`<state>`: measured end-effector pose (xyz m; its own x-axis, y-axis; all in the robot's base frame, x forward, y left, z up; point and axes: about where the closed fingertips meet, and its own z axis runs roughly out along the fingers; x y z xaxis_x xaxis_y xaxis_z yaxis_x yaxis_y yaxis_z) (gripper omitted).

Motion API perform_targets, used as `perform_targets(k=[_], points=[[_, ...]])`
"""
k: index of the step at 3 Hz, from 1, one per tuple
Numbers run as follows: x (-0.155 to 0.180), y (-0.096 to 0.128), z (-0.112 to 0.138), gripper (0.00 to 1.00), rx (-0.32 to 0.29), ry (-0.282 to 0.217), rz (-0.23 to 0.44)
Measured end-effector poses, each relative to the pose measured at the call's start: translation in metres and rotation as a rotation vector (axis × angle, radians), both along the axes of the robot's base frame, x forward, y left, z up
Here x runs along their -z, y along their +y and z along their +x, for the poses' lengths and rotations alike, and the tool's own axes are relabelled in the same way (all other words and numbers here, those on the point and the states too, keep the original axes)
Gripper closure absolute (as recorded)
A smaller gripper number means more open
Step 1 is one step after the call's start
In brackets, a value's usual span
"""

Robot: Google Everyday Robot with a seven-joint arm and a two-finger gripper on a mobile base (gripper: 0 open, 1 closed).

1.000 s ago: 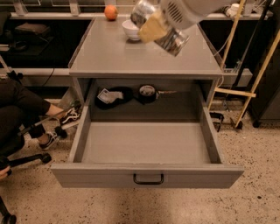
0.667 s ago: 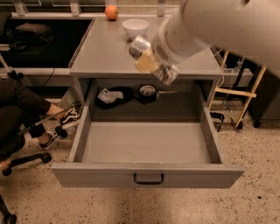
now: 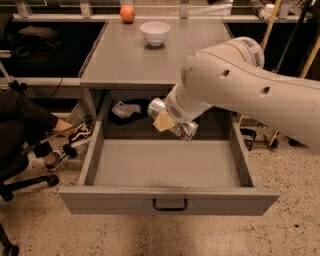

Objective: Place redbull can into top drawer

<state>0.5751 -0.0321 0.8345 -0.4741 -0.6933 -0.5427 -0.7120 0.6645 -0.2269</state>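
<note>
The redbull can (image 3: 185,130), slim and silvery, hangs tilted just above the back of the open top drawer (image 3: 165,165). My gripper (image 3: 169,121) is shut on it, with a tan finger pad (image 3: 162,122) pressed across the can's middle. The thick white arm (image 3: 240,85) reaches in from the right and hides the drawer's back right corner. The drawer is pulled far out. Its grey front panel (image 3: 100,200) carries a dark bail handle (image 3: 170,204) at the centre. Nothing lies on the visible drawer floor.
A white bowl (image 3: 155,33) and an orange fruit (image 3: 127,13) stand on the grey cabinet top (image 3: 135,65). Dark items (image 3: 127,111) lie in the cavity behind the drawer. A seated person's leg and shoe (image 3: 75,136) are at the left, a wooden frame (image 3: 272,30) at the right.
The arm has swung down and forward from above the cabinet top. It carried the can from beside the bowl down to just over the rear of the open drawer.
</note>
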Motion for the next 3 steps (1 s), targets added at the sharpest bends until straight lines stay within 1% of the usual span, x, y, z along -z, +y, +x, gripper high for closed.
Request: perform_targets(k=[1,2,3], points=[[0.017,0.006,0.009,1.00,0.004,0.015,-0.032],[0.064,0.006,0.040,1.00,-0.014,0.053,-0.099],[0.134,0.008,0.063,1.00,-0.076,0.119,-0.207]])
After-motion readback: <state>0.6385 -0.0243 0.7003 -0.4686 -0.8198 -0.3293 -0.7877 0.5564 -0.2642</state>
